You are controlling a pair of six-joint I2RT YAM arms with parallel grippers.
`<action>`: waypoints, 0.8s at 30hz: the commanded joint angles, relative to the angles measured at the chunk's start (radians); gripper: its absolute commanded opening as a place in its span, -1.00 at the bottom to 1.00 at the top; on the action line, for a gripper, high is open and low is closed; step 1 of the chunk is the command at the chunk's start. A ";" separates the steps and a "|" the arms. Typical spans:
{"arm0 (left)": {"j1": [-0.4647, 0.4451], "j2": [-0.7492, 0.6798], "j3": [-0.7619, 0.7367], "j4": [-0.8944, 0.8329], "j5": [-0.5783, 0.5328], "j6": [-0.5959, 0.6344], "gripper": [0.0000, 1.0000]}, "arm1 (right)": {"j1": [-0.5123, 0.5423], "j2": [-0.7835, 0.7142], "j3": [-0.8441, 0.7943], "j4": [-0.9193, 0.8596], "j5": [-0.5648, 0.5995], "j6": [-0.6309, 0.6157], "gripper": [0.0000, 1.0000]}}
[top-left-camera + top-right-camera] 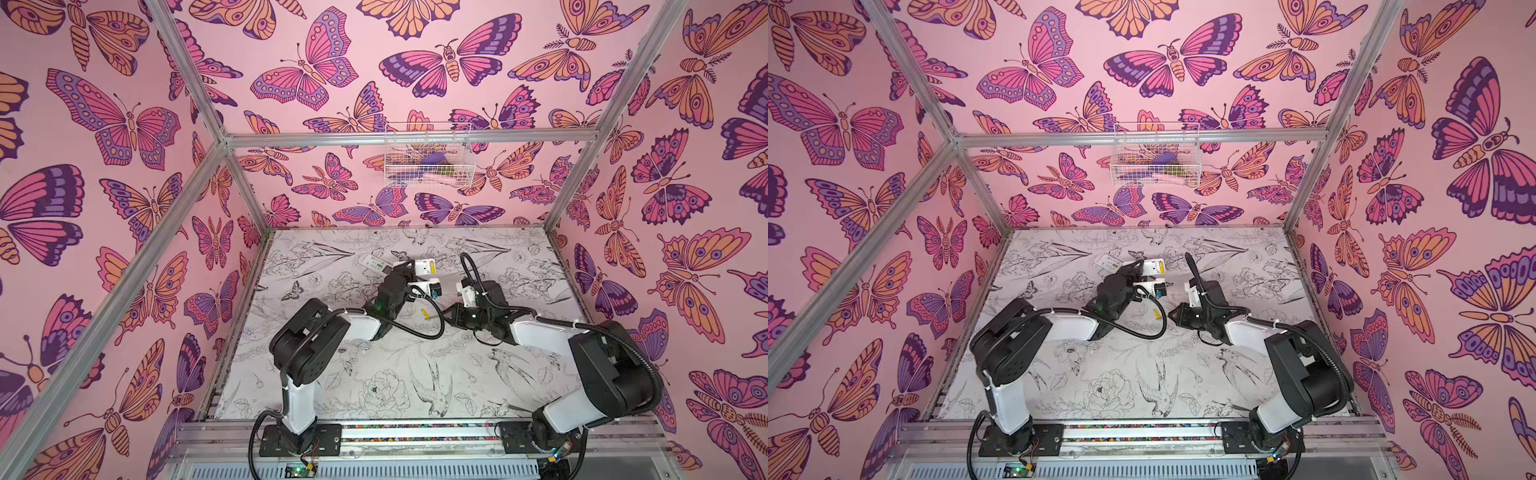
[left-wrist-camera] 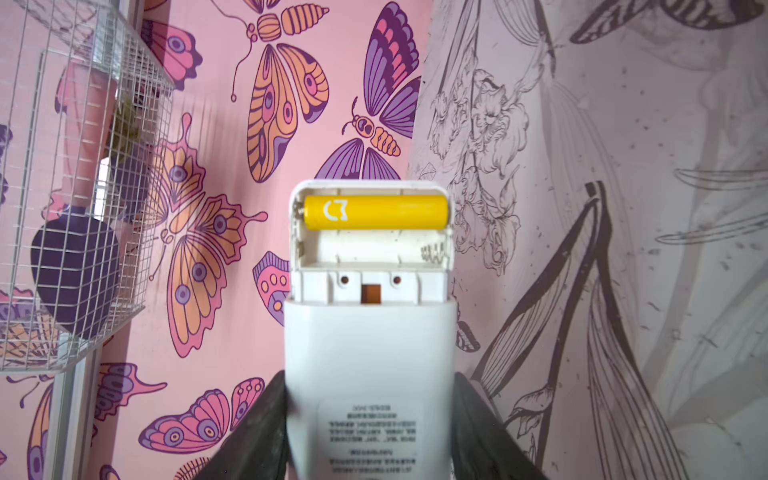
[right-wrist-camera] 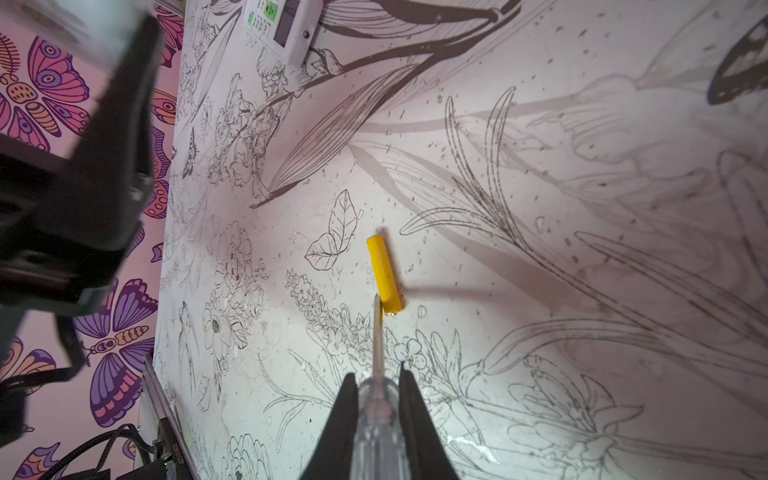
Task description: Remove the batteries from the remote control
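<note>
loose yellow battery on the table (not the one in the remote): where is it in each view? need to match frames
In both top views: loose yellow battery lies mid-table.
Left wrist: not in it; the yellow cell there sits in the held remote.
Right wrist: mid-picture, by the screwdriver tip.
Shared landmark: green-buttoned remote lying on the table, seen in all but the left wrist view.
</note>
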 commanded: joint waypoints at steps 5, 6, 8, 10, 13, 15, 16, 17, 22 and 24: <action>0.000 -0.171 0.117 -0.649 -0.074 -0.313 -1.00 | 0.004 -0.047 0.016 -0.035 -0.003 0.007 -1.00; 0.000 -0.192 0.140 -0.728 -0.072 -0.384 -1.00 | 0.004 -0.063 0.013 -0.035 -0.007 0.008 -1.00; 0.000 -0.223 0.186 -0.895 -0.060 -0.498 -1.00 | 0.005 -0.092 0.011 -0.048 -0.009 0.005 -1.00; 0.000 -0.249 0.218 -1.044 -0.021 -0.614 -1.00 | 0.006 -0.120 0.012 -0.071 -0.013 -0.002 -1.00; 0.002 -0.284 0.225 -1.186 0.040 -0.762 -1.00 | 0.014 -0.165 0.008 -0.097 -0.014 -0.010 -1.00; 0.007 -0.305 0.204 -1.237 0.108 -0.844 -1.00 | 0.022 -0.193 0.002 -0.112 -0.010 -0.013 -1.00; 0.008 -0.315 0.190 -1.253 0.145 -0.881 -1.00 | 0.026 -0.206 -0.004 -0.116 -0.005 -0.014 -1.00; 0.009 -0.319 0.179 -1.265 0.175 -0.909 -1.00 | 0.031 -0.218 -0.007 -0.122 -0.003 -0.014 -1.00; 0.015 -0.324 0.085 -1.269 0.275 -1.026 -1.00 | 0.070 -0.257 -0.034 -0.132 0.024 -0.003 -1.00; 0.016 -0.321 0.043 -1.246 0.300 -1.058 -1.00 | 0.099 -0.258 -0.037 -0.145 0.041 -0.006 -1.00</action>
